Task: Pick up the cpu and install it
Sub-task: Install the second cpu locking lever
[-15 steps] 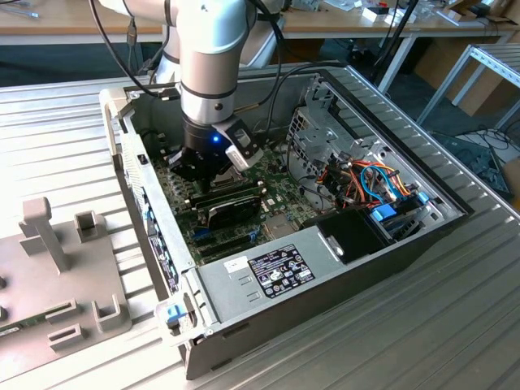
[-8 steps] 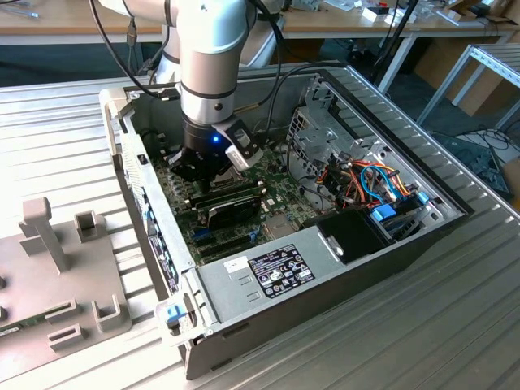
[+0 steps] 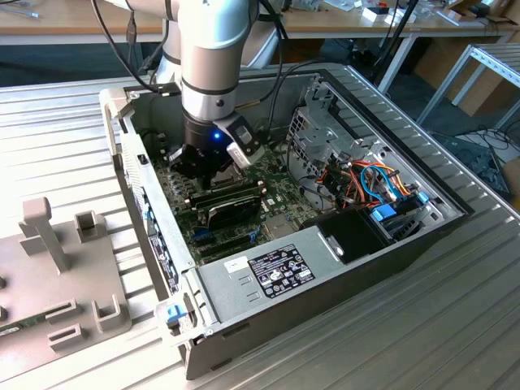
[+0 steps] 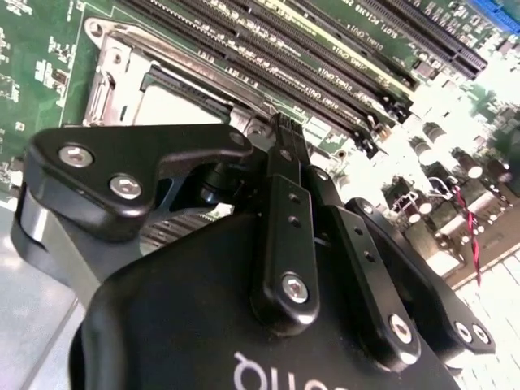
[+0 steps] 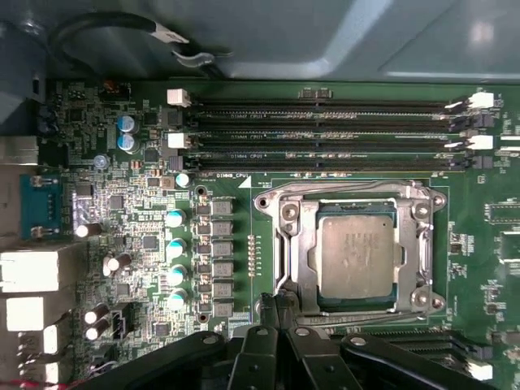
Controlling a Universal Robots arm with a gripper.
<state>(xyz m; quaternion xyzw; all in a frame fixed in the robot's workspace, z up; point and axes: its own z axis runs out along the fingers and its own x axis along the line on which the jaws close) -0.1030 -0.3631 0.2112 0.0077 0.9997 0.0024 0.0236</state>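
The cpu [image 5: 356,252] is a small square chip with a dull silver top. It lies flat in the motherboard's socket, with the hinged silver metal frame [image 5: 286,244] around it. My gripper [image 5: 280,304] hovers just beside the socket's edge, its two black fingers pressed together with nothing visible between them. In the second wrist view the shut gripper [image 4: 284,126] points down at the board next to the frame [image 4: 110,81], where part of the cpu's pale top [image 4: 175,106] shows. In the exterior view the gripper [image 3: 210,172] reaches down inside the open computer case [image 3: 325,244].
Long black memory slots [image 5: 325,134] run alongside the socket. A long black card [image 3: 231,199] stands on the board near the gripper. A power supply [image 3: 276,268], a drive cage with coloured cables [image 3: 366,183] and the case walls hem the arm in. A grey fixture [image 3: 57,276] sits at the exterior view's left.
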